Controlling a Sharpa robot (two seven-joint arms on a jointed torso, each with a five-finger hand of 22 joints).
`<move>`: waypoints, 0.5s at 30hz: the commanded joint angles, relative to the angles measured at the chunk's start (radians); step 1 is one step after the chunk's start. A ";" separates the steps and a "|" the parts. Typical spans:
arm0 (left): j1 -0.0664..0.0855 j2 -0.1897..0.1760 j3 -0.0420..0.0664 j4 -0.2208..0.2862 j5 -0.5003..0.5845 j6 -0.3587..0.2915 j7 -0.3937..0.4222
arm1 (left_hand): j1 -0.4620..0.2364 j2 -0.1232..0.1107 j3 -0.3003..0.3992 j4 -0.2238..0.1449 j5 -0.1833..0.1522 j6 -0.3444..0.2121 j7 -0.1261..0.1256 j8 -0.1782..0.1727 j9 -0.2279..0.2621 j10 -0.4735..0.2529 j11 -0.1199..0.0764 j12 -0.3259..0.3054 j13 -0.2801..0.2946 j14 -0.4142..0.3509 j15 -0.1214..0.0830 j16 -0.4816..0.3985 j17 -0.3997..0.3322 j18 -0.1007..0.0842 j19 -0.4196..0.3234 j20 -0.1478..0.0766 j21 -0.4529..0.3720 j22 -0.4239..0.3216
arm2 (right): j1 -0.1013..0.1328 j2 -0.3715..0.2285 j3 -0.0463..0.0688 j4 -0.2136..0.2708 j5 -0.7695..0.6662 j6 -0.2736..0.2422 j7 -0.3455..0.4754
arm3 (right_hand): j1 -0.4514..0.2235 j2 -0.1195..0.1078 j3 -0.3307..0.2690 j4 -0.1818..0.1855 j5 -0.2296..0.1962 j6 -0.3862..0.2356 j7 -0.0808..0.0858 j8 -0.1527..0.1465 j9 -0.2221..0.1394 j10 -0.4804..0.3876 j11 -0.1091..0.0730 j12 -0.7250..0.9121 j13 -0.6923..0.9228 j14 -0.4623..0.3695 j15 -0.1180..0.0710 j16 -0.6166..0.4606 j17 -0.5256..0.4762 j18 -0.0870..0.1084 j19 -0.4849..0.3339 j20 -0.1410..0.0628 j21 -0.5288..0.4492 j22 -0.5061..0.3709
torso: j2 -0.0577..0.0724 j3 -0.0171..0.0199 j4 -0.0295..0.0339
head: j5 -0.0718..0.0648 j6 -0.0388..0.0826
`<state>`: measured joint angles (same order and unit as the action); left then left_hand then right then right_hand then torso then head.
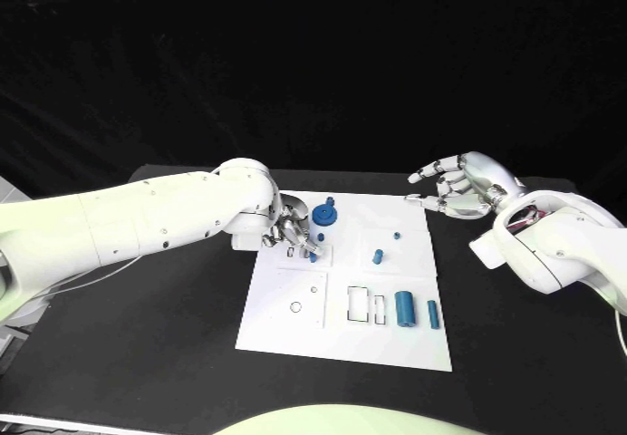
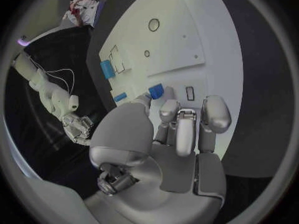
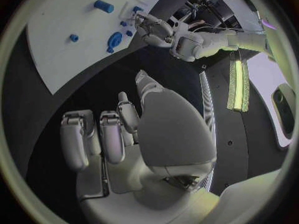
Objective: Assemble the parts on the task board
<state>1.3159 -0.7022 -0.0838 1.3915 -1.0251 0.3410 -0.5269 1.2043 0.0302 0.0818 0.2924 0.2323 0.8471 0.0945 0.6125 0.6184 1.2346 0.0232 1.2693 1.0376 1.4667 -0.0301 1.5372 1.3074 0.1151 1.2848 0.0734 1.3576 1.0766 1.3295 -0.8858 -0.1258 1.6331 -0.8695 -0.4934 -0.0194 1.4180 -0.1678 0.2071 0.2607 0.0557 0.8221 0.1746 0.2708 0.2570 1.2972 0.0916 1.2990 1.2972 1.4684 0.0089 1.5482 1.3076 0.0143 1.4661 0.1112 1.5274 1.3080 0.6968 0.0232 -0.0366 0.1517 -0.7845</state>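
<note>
Parts lie scattered over the white board [image 1: 281, 317] at the middle of the black table [image 1: 144, 353]. From the head view, a blue wheel-shaped piece [image 1: 324, 216] sits near the board's far edge, a small blue peg [image 1: 378, 256] lies near the middle, a tiny blue piece [image 1: 396, 238] lies just beyond it, and a thick blue cylinder [image 1: 407, 308] with a thinner blue bar [image 1: 432, 314] beside it rests toward the near right corner, next to outlined rectangular slots [image 1: 358, 304]. The left hand [image 1: 290, 228] is down over the board's far left part, fingers pointing at a small blue block [image 1: 313, 256]; the head view does not settle whether they grip it. The left wrist view shows more: that block [image 2: 156, 90] lies between the thumb tip and the index fingertip, beside a rectangular slot [image 2: 190, 92], and the fingers are loosely curled and hold nothing. The right hand [image 1: 460, 186] hovers beyond the board's far right corner, over the table, fingers spread and bent, empty. The right wrist view confirms bare fingers [image 3: 109, 134] above dark tabletop, and shows the left hand [image 3: 154, 29] across the board by the wheel [image 3: 114, 39].
</note>
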 commanded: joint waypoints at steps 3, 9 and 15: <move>0.003 0.004 0.000 0.000 0.030 0.013 0.000 | 0.034 -0.001 0.029 -0.001 0.005 -0.010 0.001 -0.012 0.008 -0.014 0.000 -0.009 -0.006 0.076 -0.006 -0.004 0.183 -0.016 -0.008 -0.001 0.004 -0.001 | 0.000 0.003 0.000 -0.001 -0.006 0.015 0.004 | 0.005 0.006 -0.001 0.004 0.004 0.005 -0.001 0.004 -0.001 -0.002 -0.002 0.002 0.001 0.088 0.004 -0.004 0.208 -0.001 0.082 0.004 -0.004 0.229 | 0.001 -0.0002 -0.0006 | 0.001 -0.001; 0.003 0.005 0.000 0.001 0.056 0.017 0.003 | 0.145 -0.025 0.161 -0.007 0.003 -0.017 0.002 -0.035 0.023 -0.027 -0.001 -0.025 -0.018 0.076 -0.007 -0.004 0.185 -0.016 -0.012 -0.001 0.004 -0.001 | -0.001 0.004 0.000 -0.002 -0.005 0.020 0.002 | 0.008 0.007 0.000 0.003 0.004 0.005 -0.001 0.004 -0.002 -0.002 -0.002 0.002 0.001 0.088 0.004 -0.004 0.207 -0.001 0.082 0.004 -0.005 0.229 | 0.001 -0.0006 -0.0009 | 0.000 -0.003; 0.003 0.001 0.000 0.004 0.084 0.005 0.006 | 0.202 -0.115 0.491 -0.056 0.003 -0.021 0.010 -0.038 0.074 -0.027 0.003 -0.041 -0.024 0.078 -0.007 -0.002 0.191 -0.015 -0.013 -0.001 0.008 0.005 | -0.002 0.002 0.000 -0.004 -0.005 0.021 0.000 | 0.011 0.007 0.000 0.002 0.004 0.005 -0.001 0.004 -0.002 -0.002 -0.003 0.002 0.001 0.088 0.004 -0.004 0.207 -0.001 0.082 0.004 -0.005 0.229 | 0.001 -0.0005 0.0002 | -0.001 -0.009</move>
<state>1.3176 -0.7019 -0.0834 1.3925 -0.9760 0.3408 -0.5251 1.3945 -0.0787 0.4766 0.3145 0.2272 0.8263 0.1044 0.5632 0.6463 1.2112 0.0252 1.2329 1.0143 1.4667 -0.0301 1.5372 1.3073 0.1152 1.2773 0.0734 1.3623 1.0807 1.3287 -0.8830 -0.1263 1.6295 -0.8695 -0.4887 -0.0213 1.4219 -0.1639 0.2071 0.2608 0.0557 0.8220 0.1746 0.2708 0.2561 1.2972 0.0915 1.2991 1.2971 1.4684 0.0089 1.5482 1.3075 0.0144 1.4661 0.1112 1.5274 1.3079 0.6974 0.0227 -0.0372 0.1516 -0.7898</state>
